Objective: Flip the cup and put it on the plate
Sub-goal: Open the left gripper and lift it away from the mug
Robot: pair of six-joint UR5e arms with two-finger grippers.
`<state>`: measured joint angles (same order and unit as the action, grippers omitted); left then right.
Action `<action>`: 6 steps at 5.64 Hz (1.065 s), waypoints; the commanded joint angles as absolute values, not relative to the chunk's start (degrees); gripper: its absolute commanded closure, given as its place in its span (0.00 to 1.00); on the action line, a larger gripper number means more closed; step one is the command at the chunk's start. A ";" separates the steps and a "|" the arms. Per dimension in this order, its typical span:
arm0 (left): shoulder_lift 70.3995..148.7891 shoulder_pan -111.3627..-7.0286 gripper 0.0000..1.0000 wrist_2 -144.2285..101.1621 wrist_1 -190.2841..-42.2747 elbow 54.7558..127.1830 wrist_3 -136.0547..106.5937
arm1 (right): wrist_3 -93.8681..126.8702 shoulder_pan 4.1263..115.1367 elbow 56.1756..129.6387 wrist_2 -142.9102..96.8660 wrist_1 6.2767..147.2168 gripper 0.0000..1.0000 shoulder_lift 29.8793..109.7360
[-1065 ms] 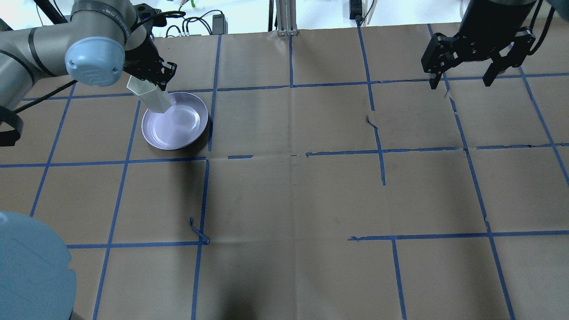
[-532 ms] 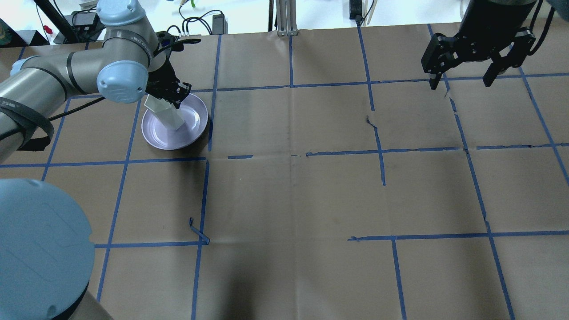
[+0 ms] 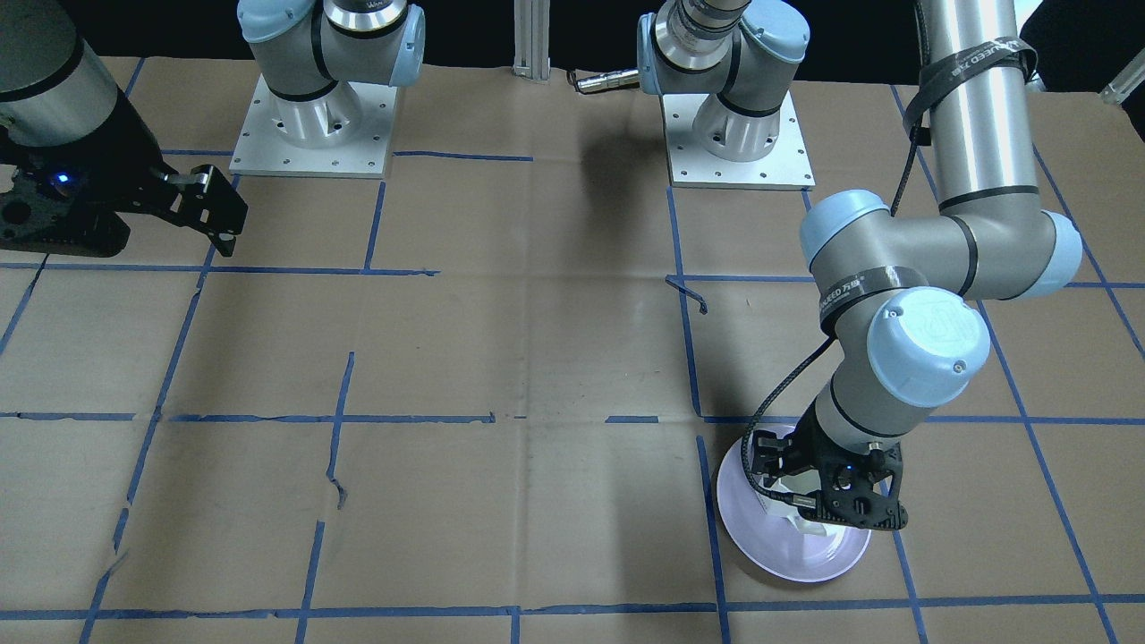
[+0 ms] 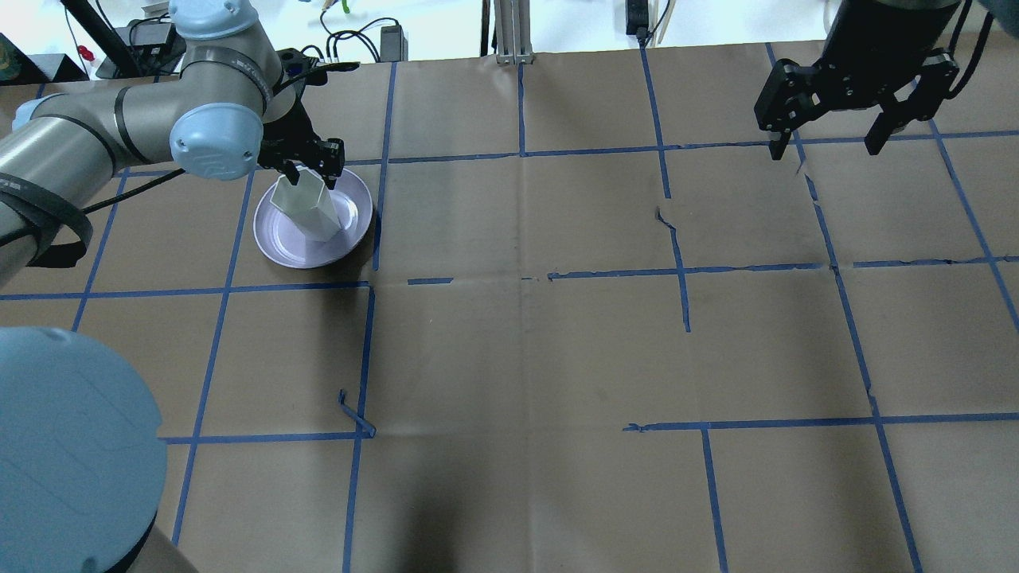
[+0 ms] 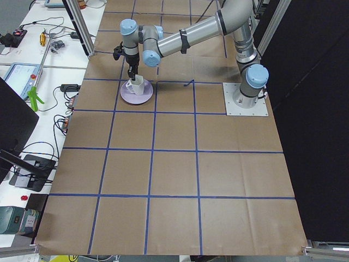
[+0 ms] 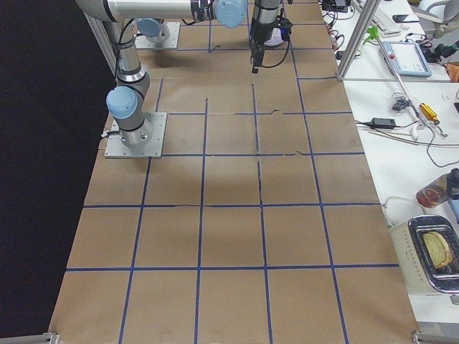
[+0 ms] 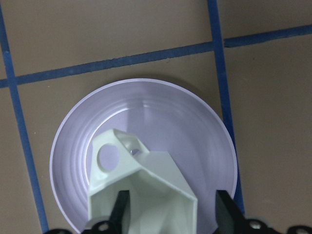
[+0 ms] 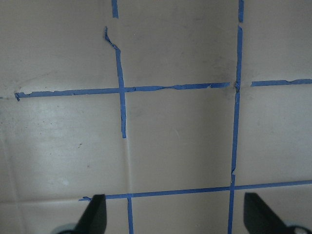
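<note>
The white faceted cup (image 4: 306, 211) stands mouth up on the lavender plate (image 4: 279, 243) at the far left of the table. My left gripper (image 4: 312, 175) points straight down over the cup's rim with its fingers parted. In the left wrist view one finger overlaps the cup (image 7: 141, 190), and the other finger (image 7: 224, 212) stands clear of its wall over the plate (image 7: 185, 126). The cup's handle faces toward the wrist camera. My right gripper (image 4: 828, 147) hangs open and empty above the far right of the table.
Brown paper with a blue tape grid covers the table (image 4: 525, 350). Both arm bases (image 3: 309, 125) stand on plates at the robot's edge. Cables and gear (image 4: 358, 36) lie beyond the far edge. A loose curl of tape (image 4: 354, 414) lifts off the paper.
The left arm swung the cup from tilted over the plate's far-left rim to standing mouth up on the plate, and the gripper now points straight down. The right arm has not moved.
</note>
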<state>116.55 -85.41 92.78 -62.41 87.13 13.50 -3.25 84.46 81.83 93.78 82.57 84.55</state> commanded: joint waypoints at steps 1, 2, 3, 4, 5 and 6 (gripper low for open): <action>110.35 -85.17 0.01 92.81 -68.77 86.75 13.36 | -3.25 84.46 81.83 93.78 82.53 0.00 84.55; 104.91 -85.51 0.01 92.90 -76.74 86.75 11.45 | -3.25 84.46 81.83 93.78 82.62 0.00 84.55; 99.37 -86.13 0.01 92.29 -83.86 86.84 3.16 | -3.25 84.46 81.83 93.78 82.53 0.00 84.55; 95.92 -89.18 0.01 92.29 -88.81 86.84 -1.97 | -3.25 84.46 81.83 93.78 82.62 0.00 84.55; 94.93 -92.86 0.01 92.29 -91.73 86.49 -5.68 | -3.25 84.46 81.83 93.78 82.53 0.00 84.55; 93.09 -94.21 0.01 92.37 -94.11 86.40 -6.06 | -3.25 84.46 81.83 93.78 82.53 0.00 84.55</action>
<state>94.79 -92.40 92.32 -91.55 86.53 -4.68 -3.25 84.46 81.83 93.78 82.55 84.55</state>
